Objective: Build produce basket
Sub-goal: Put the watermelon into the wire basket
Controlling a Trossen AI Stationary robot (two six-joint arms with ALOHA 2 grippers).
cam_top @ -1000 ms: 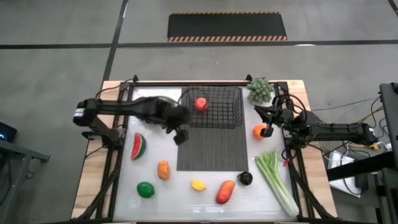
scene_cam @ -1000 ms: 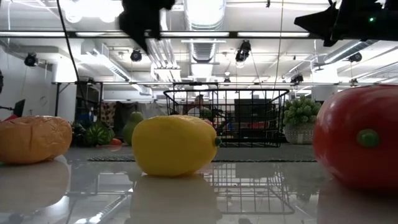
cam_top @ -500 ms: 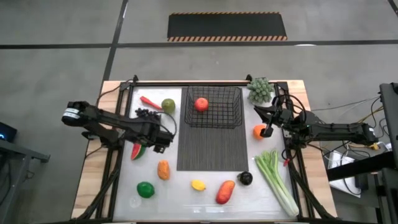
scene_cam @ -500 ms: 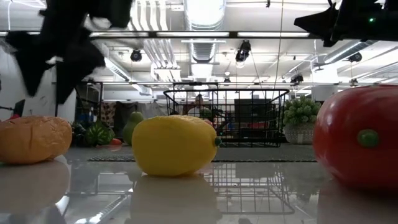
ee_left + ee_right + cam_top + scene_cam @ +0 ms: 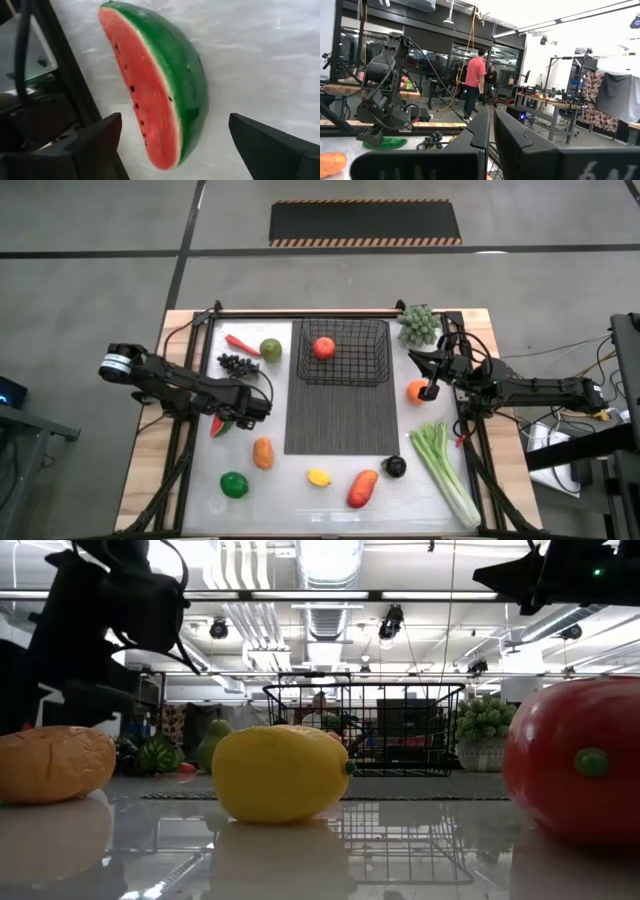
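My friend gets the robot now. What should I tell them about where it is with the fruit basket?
Left pincer: open, right over the watermelon slice at the left of the mat, fingers either side, not gripping.
Right pincer: shut and empty, waiting by the orange on the right side.
Done: only the tomato is in the basket.
Left on the table: chili, green apple, grapes, lime, lemon, mango, celery, and the second orange piece.
Next is probably grabbing the watermelon.
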